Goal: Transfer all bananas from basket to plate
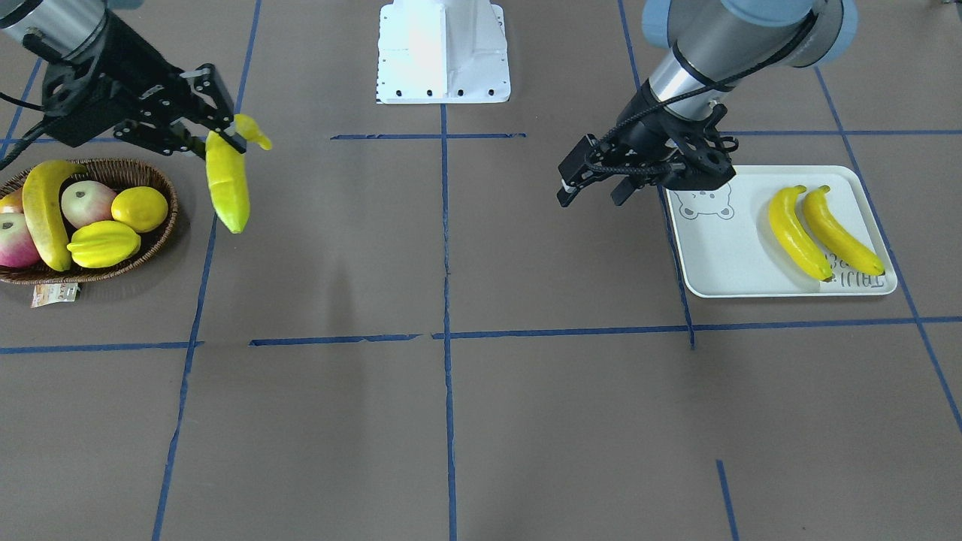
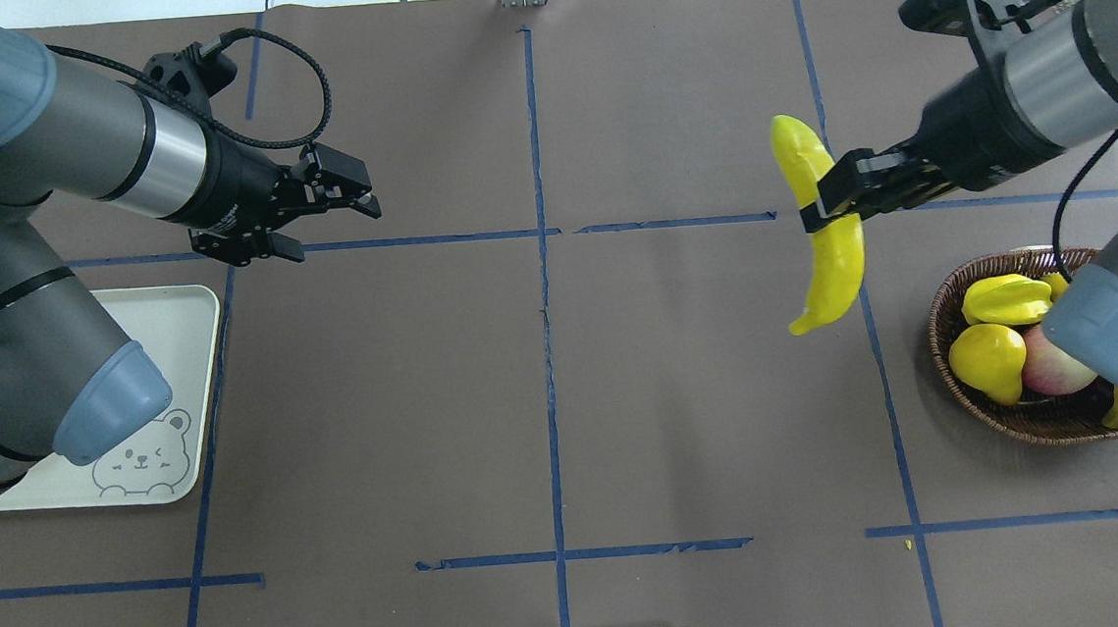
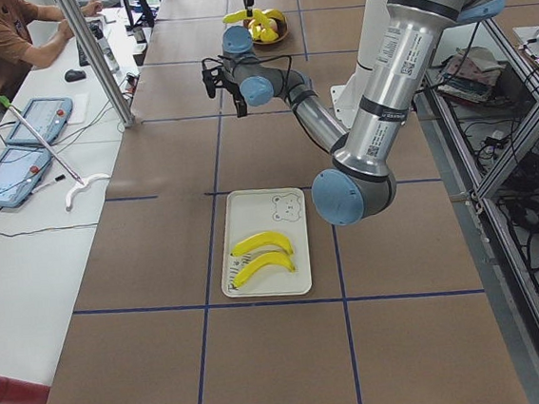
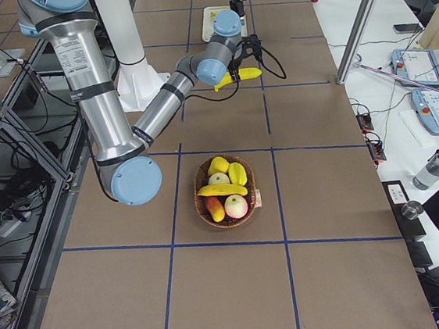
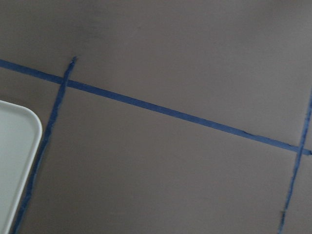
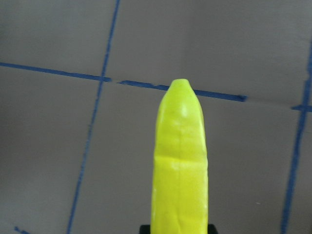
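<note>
My right gripper (image 1: pixel 225 139) is shut on a yellow banana (image 1: pixel 228 188) and holds it in the air beside the wicker basket (image 1: pixel 164 229); it also shows in the overhead view (image 2: pixel 829 203), and the banana fills the right wrist view (image 6: pixel 179 170). One more banana (image 1: pixel 41 210) lies in the basket. Two bananas (image 1: pixel 797 233) (image 1: pixel 842 233) lie side by side on the pale bear plate (image 1: pixel 721 255). My left gripper (image 1: pixel 590 199) is open and empty, above the table just beside the plate's bear-face end. The plate's corner shows in the left wrist view (image 5: pixel 14 146).
The basket also holds a starfruit (image 1: pixel 104 244), a lemon (image 1: pixel 140 208) and apples (image 1: pixel 86 203). A paper tag (image 1: pixel 54 294) lies at its rim. The robot's white base (image 1: pixel 443 52) stands at the table's far middle. Blue tape lines cross the brown table.
</note>
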Robot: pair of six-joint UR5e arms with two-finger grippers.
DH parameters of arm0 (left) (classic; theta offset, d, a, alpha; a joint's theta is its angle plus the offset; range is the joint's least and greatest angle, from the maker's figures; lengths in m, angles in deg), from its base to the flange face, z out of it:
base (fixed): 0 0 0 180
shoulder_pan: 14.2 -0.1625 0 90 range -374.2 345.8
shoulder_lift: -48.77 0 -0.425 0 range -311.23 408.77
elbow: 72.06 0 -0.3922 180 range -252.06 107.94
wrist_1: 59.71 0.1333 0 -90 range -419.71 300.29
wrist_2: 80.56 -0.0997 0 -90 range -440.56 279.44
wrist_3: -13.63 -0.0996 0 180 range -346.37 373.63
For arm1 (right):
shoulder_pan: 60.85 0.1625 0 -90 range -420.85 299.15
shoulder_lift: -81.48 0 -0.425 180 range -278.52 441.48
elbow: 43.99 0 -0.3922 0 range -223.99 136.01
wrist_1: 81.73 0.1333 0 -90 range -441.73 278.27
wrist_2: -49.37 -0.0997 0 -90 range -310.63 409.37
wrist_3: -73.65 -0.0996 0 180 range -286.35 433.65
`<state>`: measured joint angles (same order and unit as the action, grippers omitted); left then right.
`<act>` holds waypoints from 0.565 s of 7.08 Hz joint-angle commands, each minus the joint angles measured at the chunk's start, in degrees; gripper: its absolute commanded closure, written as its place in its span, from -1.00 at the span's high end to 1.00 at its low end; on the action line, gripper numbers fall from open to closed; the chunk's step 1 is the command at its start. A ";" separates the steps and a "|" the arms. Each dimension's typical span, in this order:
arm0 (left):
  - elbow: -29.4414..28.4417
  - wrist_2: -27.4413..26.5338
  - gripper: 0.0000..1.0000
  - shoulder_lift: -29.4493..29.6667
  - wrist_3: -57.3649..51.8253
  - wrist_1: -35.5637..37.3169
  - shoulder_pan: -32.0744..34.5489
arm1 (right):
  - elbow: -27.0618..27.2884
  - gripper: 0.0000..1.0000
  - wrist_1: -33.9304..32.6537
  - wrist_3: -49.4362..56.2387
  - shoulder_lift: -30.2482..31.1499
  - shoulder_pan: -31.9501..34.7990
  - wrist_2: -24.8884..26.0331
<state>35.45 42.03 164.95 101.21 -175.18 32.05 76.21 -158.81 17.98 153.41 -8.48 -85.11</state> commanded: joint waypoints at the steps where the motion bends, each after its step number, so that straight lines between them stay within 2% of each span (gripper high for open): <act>1: -5.27 -0.94 0.99 1.23 13.26 -20.68 -1.94 | -0.23 -0.98 0.35 -7.66 -7.31 -6.98 6.30; 2: -5.39 -4.78 0.99 1.94 18.89 -25.81 -4.47 | -0.23 -0.98 3.31 -10.39 -8.03 -9.54 8.95; 4: -5.39 -10.69 0.99 5.79 24.56 -27.44 -9.49 | -0.23 -0.98 9.03 -15.33 -8.21 -14.11 13.96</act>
<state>30.24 34.54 168.77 122.50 -201.08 25.35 75.98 -152.72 5.25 145.52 -19.68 -74.42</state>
